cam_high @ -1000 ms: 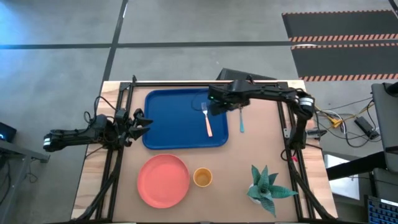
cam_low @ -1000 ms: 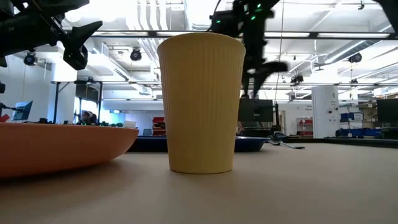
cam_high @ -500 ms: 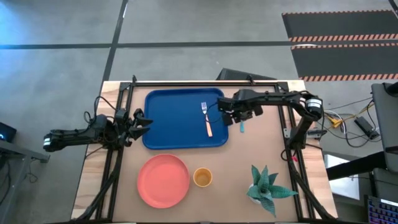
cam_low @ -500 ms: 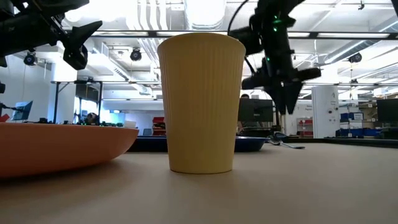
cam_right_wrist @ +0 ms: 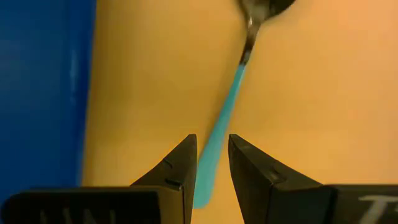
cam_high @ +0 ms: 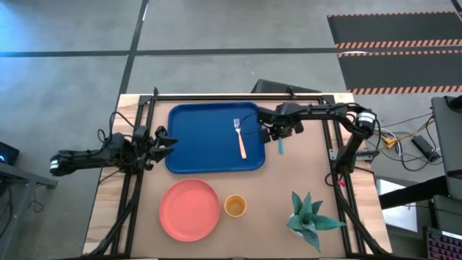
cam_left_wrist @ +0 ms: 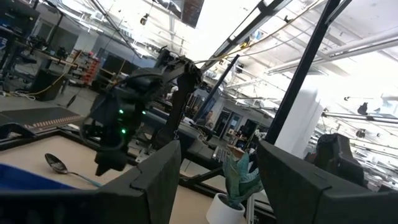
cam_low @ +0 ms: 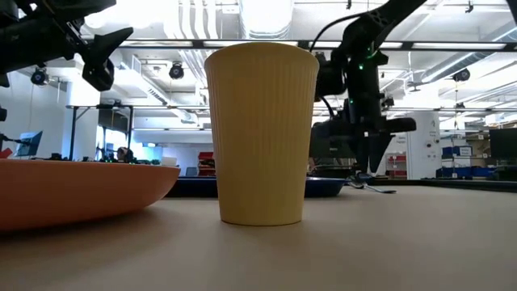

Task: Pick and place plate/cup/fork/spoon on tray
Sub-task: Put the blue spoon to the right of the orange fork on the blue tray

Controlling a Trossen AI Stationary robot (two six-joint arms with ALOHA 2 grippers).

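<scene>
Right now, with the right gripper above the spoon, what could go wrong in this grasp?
The right gripper straddles the spoon near the end of its thin teal handle, so the spoon may tip or slip when lifted. The spoon lies on the table close beside the tray rim, so a finger might catch it. The fork already lies on the tray, so a careless placement could knock it.

Both arms: dark, near-black links and joint housings throughout. Right arm carries a pale silvery band at one joint near the right edge of the worktop; a thin dark cable runs along its links. Small green indicator light glows on its wrist section. Right end effector (cam_right_wrist: 209,163): two black, wedge-shaped fingers tapering to narrow tips. Left end effector (cam_high: 164,141): same black finish, fingers broad and flat-faced, with loose black cabling at the wrist.
</scene>
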